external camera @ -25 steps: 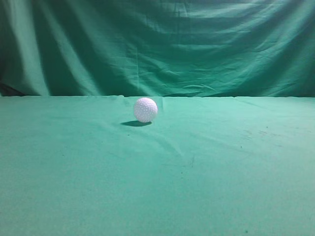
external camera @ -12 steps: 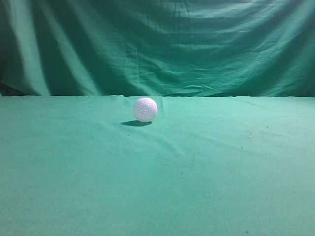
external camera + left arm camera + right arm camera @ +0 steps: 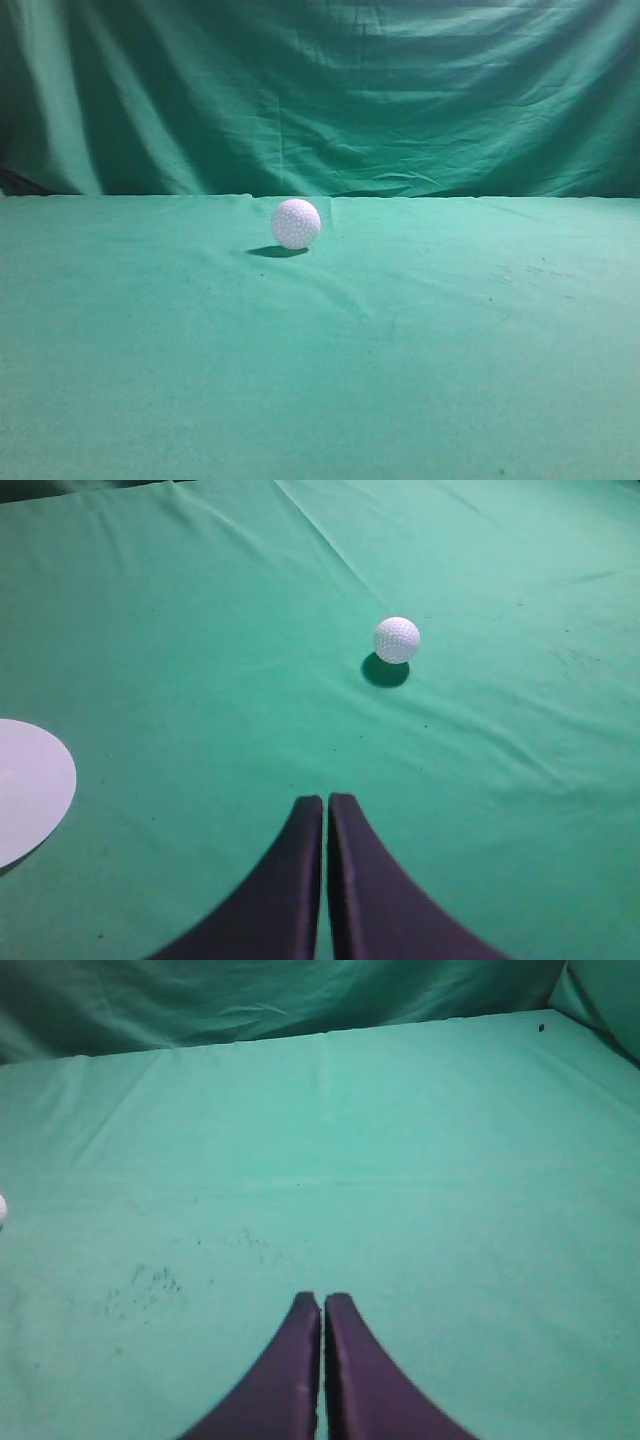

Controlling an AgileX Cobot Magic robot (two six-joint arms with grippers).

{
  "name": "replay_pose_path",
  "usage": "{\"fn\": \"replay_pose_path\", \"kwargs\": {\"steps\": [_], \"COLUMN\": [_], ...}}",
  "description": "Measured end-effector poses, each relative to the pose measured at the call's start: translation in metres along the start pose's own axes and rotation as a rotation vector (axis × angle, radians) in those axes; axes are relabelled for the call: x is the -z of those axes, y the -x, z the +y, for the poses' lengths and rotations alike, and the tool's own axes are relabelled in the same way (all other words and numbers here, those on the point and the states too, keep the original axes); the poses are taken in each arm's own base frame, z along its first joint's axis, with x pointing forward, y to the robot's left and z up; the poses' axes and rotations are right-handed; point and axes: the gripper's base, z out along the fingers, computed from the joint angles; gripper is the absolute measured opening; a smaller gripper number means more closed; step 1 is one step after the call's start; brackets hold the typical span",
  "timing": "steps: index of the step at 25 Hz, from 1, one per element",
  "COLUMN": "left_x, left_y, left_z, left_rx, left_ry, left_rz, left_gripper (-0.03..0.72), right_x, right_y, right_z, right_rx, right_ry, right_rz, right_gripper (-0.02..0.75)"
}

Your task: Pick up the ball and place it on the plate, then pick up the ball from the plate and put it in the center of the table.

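Observation:
The white dimpled ball (image 3: 296,223) rests on the teal-green table (image 3: 400,350), far from the camera and a little left of the middle. In the left wrist view the ball (image 3: 397,640) lies ahead and slightly right of my left gripper (image 3: 326,802), which is shut and empty, well short of it. The pale round plate (image 3: 30,788) shows at the left edge of that view, partly cut off. My right gripper (image 3: 322,1302) is shut and empty over bare cloth. A sliver of the ball (image 3: 2,1208) shows at the left edge of the right wrist view. Neither gripper shows in the exterior view.
A draped green backdrop curtain (image 3: 330,90) hangs behind the table's far edge. Shallow wrinkles run across the cloth near the ball (image 3: 330,540). Faint dark specks mark the cloth ahead-left of the right gripper (image 3: 150,1285).

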Motion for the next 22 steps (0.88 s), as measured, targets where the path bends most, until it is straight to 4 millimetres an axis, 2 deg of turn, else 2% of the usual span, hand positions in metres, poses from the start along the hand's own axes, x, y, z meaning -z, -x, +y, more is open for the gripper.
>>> {"fn": "replay_pose_path", "kwargs": {"steps": [22], "left_x": [0.0002], "left_y": [0.0001], "left_z": [-0.0001], "left_rx": [-0.001], "left_ry": [0.000], "left_rz": [-0.001], "left_gripper": [0.000], "right_x": [0.0000], "right_y": [-0.0006], "right_z": [0.0001], "right_rx": [0.019], "right_ry": [0.001], "right_rz": [0.007], "right_gripper": [0.000]}}
